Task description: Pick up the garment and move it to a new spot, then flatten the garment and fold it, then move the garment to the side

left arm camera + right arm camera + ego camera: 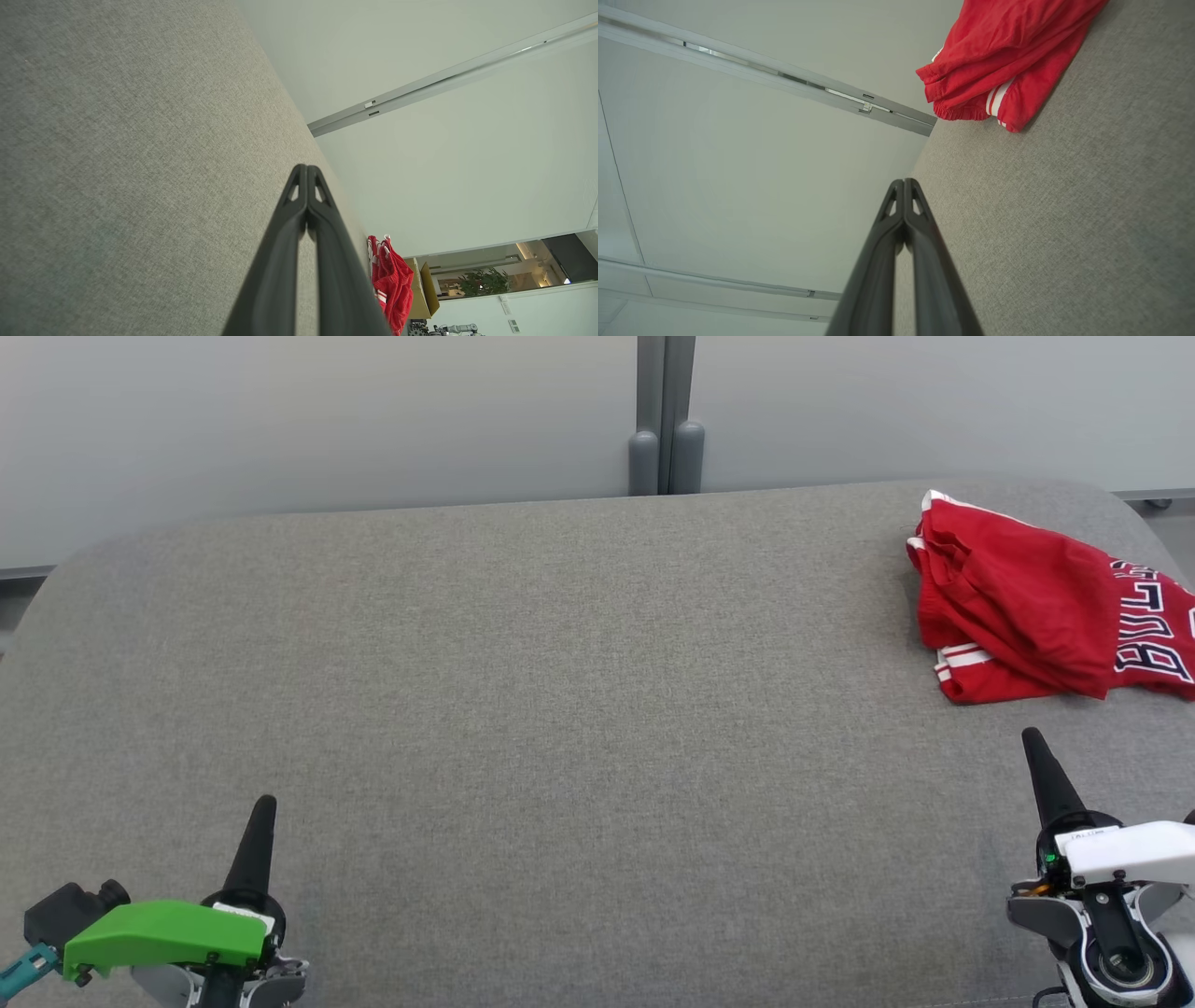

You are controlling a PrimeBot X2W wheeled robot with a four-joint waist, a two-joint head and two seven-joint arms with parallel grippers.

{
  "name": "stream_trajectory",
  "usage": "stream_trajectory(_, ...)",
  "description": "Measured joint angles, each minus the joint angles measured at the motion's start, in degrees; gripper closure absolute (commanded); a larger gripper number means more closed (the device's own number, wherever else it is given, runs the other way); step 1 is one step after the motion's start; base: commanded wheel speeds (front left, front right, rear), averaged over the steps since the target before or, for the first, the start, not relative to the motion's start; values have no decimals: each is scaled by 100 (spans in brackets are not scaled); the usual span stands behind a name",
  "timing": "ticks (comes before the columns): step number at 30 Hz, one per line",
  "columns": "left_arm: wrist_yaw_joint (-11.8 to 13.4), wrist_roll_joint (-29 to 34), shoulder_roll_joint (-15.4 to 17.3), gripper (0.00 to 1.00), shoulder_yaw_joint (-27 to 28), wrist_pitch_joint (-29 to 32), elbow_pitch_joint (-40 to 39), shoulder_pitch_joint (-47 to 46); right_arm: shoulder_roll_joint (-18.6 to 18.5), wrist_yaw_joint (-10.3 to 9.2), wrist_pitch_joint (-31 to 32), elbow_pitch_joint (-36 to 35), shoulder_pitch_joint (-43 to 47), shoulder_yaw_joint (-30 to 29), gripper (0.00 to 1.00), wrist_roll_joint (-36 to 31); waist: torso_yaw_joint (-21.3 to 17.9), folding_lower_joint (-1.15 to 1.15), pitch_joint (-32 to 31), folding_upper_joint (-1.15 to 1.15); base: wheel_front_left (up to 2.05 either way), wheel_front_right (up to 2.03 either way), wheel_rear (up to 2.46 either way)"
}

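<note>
Near edge, lower left: left tool point(265, 803), fingers pressed fully together, empty. Slim dark point aimed up-view across the tabletop point(560, 663), leaning slightly right; green cover point(163, 933) over the wrist behind it. Left wrist view: left tool point(307, 168) closed tip to tip, lying low along the grey fabric; touching or just above, cannot tell.

Lower right: right tool point(1032, 737), likewise pressed together, empty, pointing up-view with a slight lean left; white housing point(1134, 849) behind it. Right wrist view: right tool point(904, 182) closed tip to tip, aimed toward the tabletop's far edge.

Count: two tools, both closed, neither touching cloth. One tabletop, grey woven cover, rounded corners.

One garment point(1027, 597): red, white stripe trim, dark-and-white lettering, bunched in a loose heap at the tabletop's far right, near the far edge. Beyond the right tool and apart from it, well apart from the left tool. Same garment point(390, 280) small and distant in the left wrist view; garment point(999, 51) closer in the right wrist view.

Farthest: pale wall panels point(327, 420), two grey posts point(665, 420) at the join.
</note>
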Motion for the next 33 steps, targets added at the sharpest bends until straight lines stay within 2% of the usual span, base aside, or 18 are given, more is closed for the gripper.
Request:
stream_trajectory(29,-401,-1504,-303,100,591,465,382,-210,315,402,412,552,-407,-365,100,1812,-54,0,-51,0,0,0,0)
stream_trajectory(33,-424,-1614,-311,100,654,468,408,-221,337,412,449,593,-416,-398,100,1891,-56,0,-53,0,0,0,0)
